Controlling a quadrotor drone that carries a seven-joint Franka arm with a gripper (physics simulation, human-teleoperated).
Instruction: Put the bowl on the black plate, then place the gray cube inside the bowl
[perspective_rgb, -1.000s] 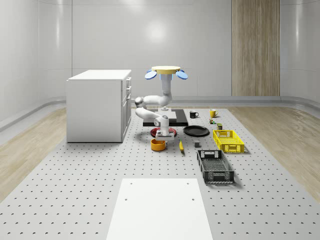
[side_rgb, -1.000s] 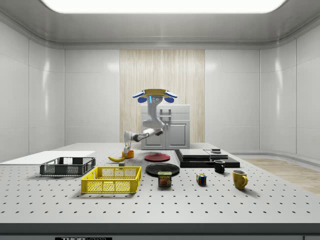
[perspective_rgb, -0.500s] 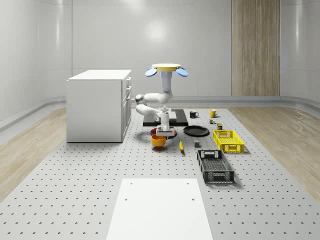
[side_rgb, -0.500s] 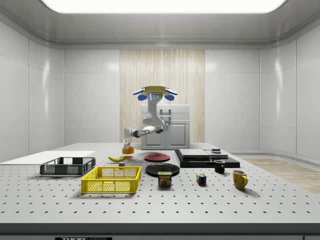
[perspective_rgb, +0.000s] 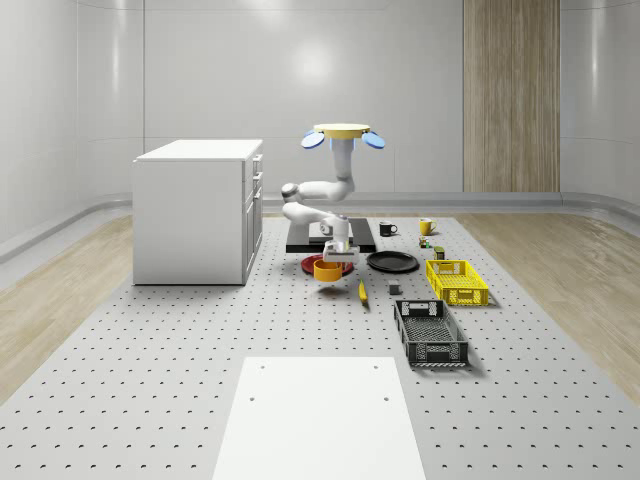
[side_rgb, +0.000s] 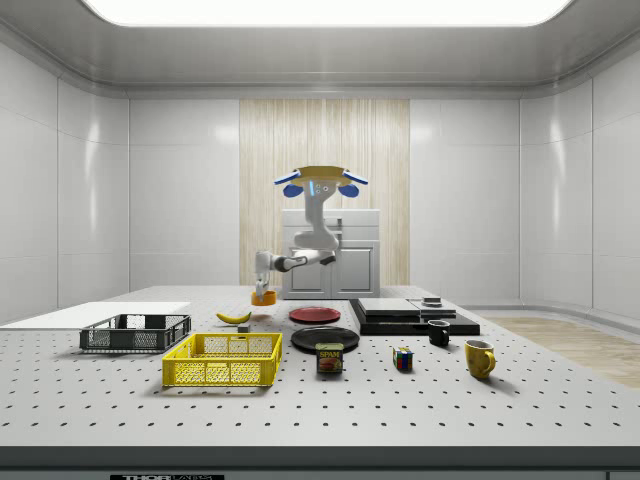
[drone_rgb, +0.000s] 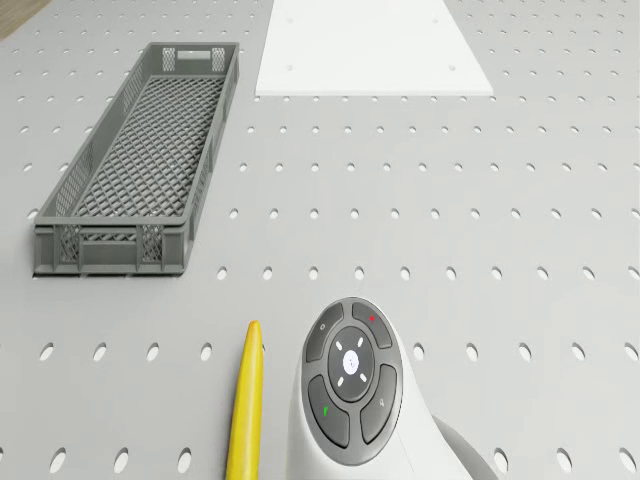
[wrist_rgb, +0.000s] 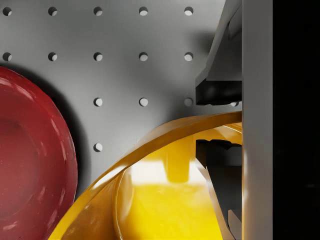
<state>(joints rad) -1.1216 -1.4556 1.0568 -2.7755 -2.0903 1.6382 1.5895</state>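
My gripper (perspective_rgb: 338, 256) is shut on the rim of the orange bowl (perspective_rgb: 327, 269), which hangs a little above the table beside the red plate (perspective_rgb: 309, 264). In the wrist view, one finger pad (wrist_rgb: 218, 93) sits outside the bowl's rim (wrist_rgb: 165, 140) and the other inside, with the red plate (wrist_rgb: 30, 160) close by. The black plate (perspective_rgb: 392, 262) lies further toward the whole-scene view's right. The small gray cube (perspective_rgb: 395, 290) rests on the table in front of it. The drone (perspective_rgb: 340, 133) hovers above the table. In the side view, the bowl (side_rgb: 263, 297) hangs under the gripper (side_rgb: 262, 286).
A banana (perspective_rgb: 362, 292) lies just in front of the bowl. A yellow crate (perspective_rgb: 456, 281) and a dark crate (perspective_rgb: 430, 333) stand at the whole-scene view's right, a white cabinet (perspective_rgb: 195, 210) at its left. Mugs and a can stand beyond the black plate.
The bowl has been lifted off the table and carried toward the whole-scene view's right and farther back, next to the red plate. The drone has shifted right with it.
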